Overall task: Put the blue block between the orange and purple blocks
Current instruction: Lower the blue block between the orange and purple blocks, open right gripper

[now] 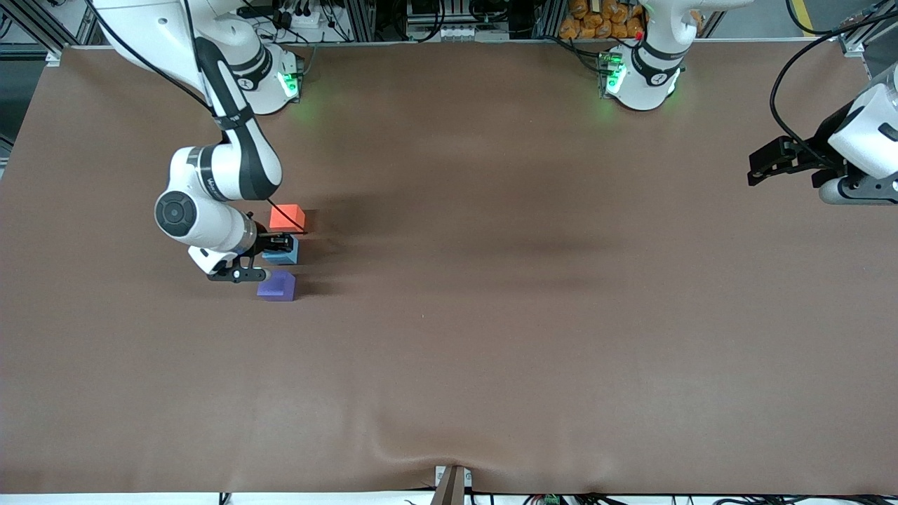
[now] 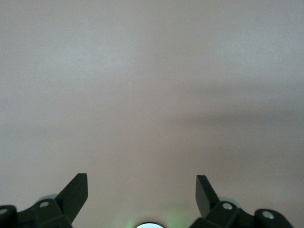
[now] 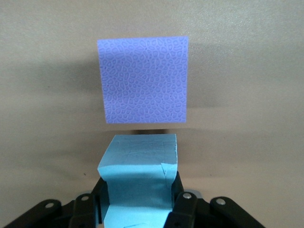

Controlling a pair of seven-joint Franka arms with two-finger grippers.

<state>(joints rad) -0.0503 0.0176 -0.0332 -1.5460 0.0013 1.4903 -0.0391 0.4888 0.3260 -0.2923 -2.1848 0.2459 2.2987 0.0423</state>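
**Blue block held in the gap**

While our right gripper (image 1: 280,245) pinched the blue block (image 1: 283,252) between its fingers, we had it low in the gap between the orange block (image 1: 287,217) and the purple block (image 1: 276,286). Orange lay farther from the front camera, purple nearer, both just beside the blue one. We judged the three nearly in line, so the coming move was a release and a lift straight up. Our left gripper (image 1: 766,163) waited, fingers spread, over the table's (image 1: 533,330) left-arm end, well apart.
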